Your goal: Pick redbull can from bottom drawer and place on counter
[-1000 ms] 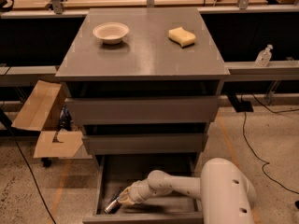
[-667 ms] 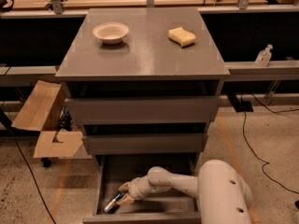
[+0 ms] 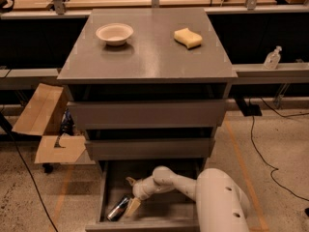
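The redbull can (image 3: pixel 117 209) lies on its side at the front left of the open bottom drawer (image 3: pixel 159 211), shiny silver with a dark band. My gripper (image 3: pixel 130 194) reaches down into that drawer from the right on the white arm. Its fingers are spread: one fingertip (image 3: pixel 130 181) points toward the back, and the other (image 3: pixel 133 206) rests right beside the can's right side. The can is not between the fingers. The counter (image 3: pixel 149 52) is the wide grey top of the cabinet, above the two wider shut drawers.
A white bowl (image 3: pixel 114 33) and a yellow sponge (image 3: pixel 188 37) sit on the counter. An open cardboard box (image 3: pixel 46 129) stands on the floor to the left. My white arm housing (image 3: pixel 219 202) covers the drawer's right front. Cables (image 3: pixel 263 144) run across the floor at right.
My wrist has shifted slightly left and toward the back inside the drawer, and the fingers now show spread apart. The can lies in the same place.
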Motion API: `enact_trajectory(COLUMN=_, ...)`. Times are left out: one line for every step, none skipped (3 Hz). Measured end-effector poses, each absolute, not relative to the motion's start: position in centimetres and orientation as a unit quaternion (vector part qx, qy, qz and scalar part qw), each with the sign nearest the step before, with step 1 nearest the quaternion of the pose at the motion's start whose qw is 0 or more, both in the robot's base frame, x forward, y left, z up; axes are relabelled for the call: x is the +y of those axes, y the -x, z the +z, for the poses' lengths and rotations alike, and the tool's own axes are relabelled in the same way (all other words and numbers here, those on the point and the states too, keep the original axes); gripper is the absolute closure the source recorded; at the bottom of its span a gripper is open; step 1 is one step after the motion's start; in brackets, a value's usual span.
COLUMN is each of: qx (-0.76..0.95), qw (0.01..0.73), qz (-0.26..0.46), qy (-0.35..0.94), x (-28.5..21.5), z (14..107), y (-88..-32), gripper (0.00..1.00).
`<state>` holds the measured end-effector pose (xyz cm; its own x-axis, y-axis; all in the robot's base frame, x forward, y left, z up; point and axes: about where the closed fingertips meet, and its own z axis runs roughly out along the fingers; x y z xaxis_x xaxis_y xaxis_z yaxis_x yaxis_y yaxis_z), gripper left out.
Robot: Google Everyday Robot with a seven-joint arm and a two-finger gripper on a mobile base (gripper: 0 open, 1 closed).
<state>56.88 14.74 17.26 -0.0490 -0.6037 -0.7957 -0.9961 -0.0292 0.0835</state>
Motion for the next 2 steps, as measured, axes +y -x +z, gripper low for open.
enact_trajectory(qx=0.624, qw=0.283, qz=0.347, qy=0.641, x=15.0, z=15.9, y=-57.9, gripper=0.0)
enact_trajectory(qx=0.61, qw=0.287, qz=0.351, qy=0.649, x=15.3, z=14.6, y=-58.9, gripper=0.0)
